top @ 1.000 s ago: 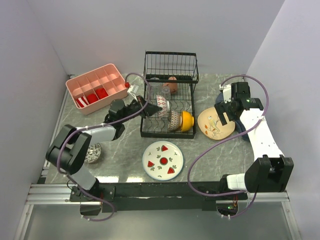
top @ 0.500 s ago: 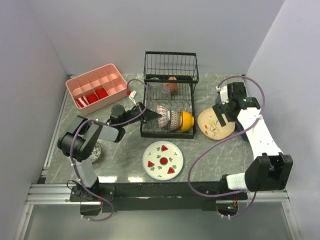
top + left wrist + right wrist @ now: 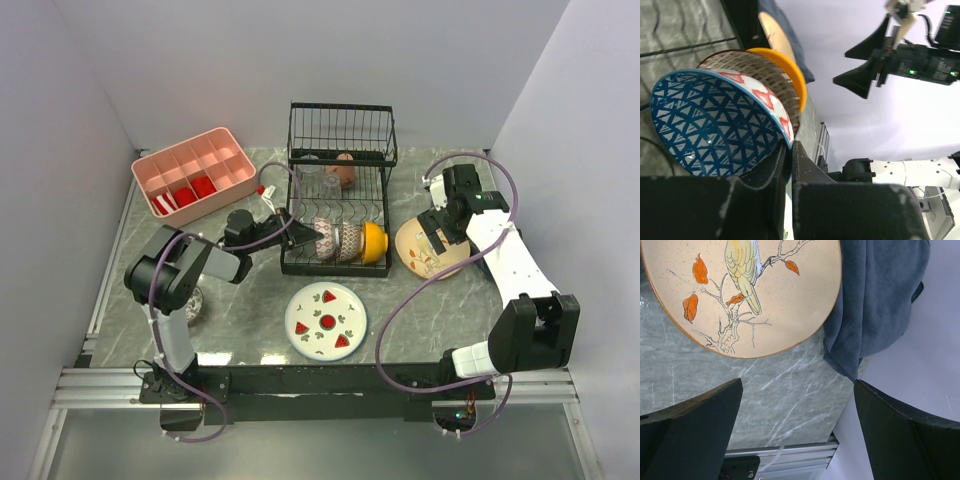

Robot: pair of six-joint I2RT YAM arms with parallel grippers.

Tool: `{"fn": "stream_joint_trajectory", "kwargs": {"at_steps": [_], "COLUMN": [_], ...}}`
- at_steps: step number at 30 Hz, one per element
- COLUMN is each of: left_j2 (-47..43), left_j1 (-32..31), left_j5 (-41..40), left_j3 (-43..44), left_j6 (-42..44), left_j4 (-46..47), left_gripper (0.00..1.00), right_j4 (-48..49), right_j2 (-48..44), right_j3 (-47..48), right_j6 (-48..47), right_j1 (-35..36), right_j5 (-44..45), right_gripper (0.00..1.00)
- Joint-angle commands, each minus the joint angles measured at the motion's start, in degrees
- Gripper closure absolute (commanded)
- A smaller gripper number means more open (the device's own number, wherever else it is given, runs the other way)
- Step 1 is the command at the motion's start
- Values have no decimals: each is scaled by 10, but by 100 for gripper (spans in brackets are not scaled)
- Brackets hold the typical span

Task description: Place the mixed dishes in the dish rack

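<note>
We see the left gripper [image 3: 788,152] closed tight on the rim of the blue triangle-patterned ceramic small bowl [image 3: 710,127], its two black fingers [image 3: 807,175] pinching the lip from either side. That bowl stands on edge at the left end of the front row of the black wire dish rack [image 3: 338,130]. Next to it in the same row we find the brown patterned small bowl [image 3: 349,241] and then the round orange bowl [image 3: 374,241], all three nested close together. Whether the blue bowl's weight lies on the wires or on the fingers we cannot tell. In the taller back section of the rack sit the terracotta cup [image 3: 344,168] and the clear drinking glass [image 3: 309,181]. The right gripper [image 3: 797,385] hangs with its jaws spread wide and nothing between them, at the edge of the cream round plate painted with a bird on a branch [image 3: 750,290]. That plate lies flat on the grey marbled tabletop [image 3: 250,290] to the right of the rack, with a dark blue cloth [image 3: 880,300] tucked along its side. The white round plate with red watermelon slices [image 3: 325,320] lies flat in front of the rack, apart from it. The grey patterned small bowl [image 3: 188,305] sits at the left, partly hidden behind the left arm. A pink compartmented plastic tray [image 3: 178,146] holding red items lies at the far left.
</note>
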Motion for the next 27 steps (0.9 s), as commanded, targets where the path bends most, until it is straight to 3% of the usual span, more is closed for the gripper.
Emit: {"fn": "stream_joint_trajectory", "kwargs": {"at_steps": [1, 9, 11, 13, 14, 15, 21, 27], "left_j2": [25, 43, 40, 37, 34, 32, -6, -58], "left_j1": [-1, 13, 25, 33, 34, 35, 34, 31], "left_j5": [25, 35, 42, 55, 61, 64, 76, 21], "left_j3": [38, 43, 52, 60, 66, 78, 111, 191], "left_j6": [-14, -7, 14, 30, 50, 60, 138, 286], "left_j4": [28, 3, -26, -69, -86, -122, -189, -442], "left_gripper": [99, 97, 83, 75, 63, 59, 41, 30], "right_j4": [15, 16, 16, 19, 21, 24, 33, 41], "right_j2": [-3, 0, 7, 16, 19, 21, 34, 22], "right_j3": [6, 3, 7, 13, 15, 18, 32, 24], "right_j6": [-3, -4, -3, -3, -2, -3, -2, -3], "right_j1": [5, 5, 5, 5, 4, 5, 7, 7], "right_j5": [9, 11, 6, 2, 1, -1, -11, -24], "right_gripper": [0, 0, 0, 0, 0, 0, 0, 0]}}
